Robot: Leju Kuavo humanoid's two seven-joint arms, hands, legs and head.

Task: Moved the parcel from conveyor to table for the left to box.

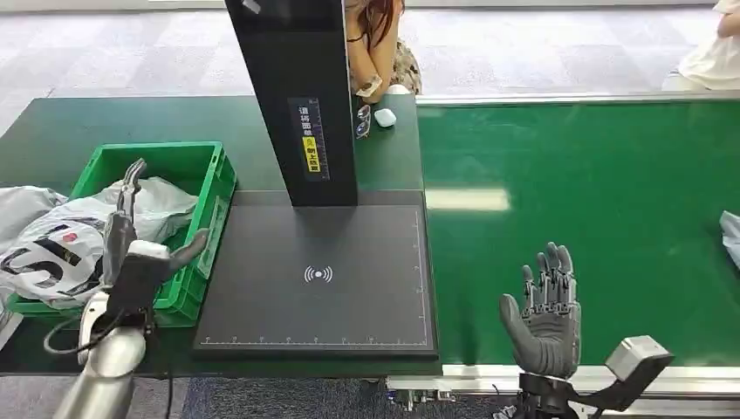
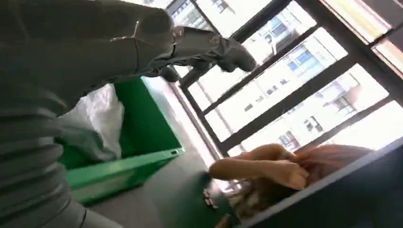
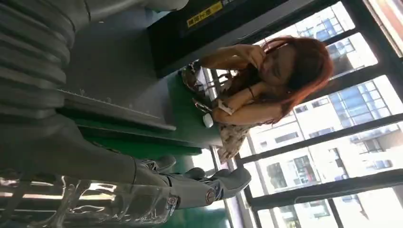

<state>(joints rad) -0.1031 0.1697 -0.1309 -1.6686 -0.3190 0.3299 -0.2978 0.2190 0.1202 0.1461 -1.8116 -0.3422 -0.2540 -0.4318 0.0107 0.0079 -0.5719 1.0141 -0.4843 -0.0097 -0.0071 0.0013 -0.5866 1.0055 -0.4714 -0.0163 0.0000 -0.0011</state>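
The green conveyor [image 1: 593, 218] is lying wide across the right side, and the dark bench [image 1: 52, 131] is sitting on the left. A flat black pad [image 1: 318, 279] with a tall black post [image 1: 297, 96] is resting on the bench beside the conveyor. A green box [image 1: 209, 188] is sitting on the bench left of the pad, with soft grey bags inside it. A parcel [image 1: 731, 236] is lying on the conveyor at the far right edge, well apart from both hands. The right hand [image 1: 545, 314] is hanging over the near edge of the conveyor with its fingers spread wide, holding nothing. The left hand [image 1: 131, 249] is hanging over the near side of the box, fingers apart, holding nothing. A person [image 1: 380, 44] is sitting behind the bench.
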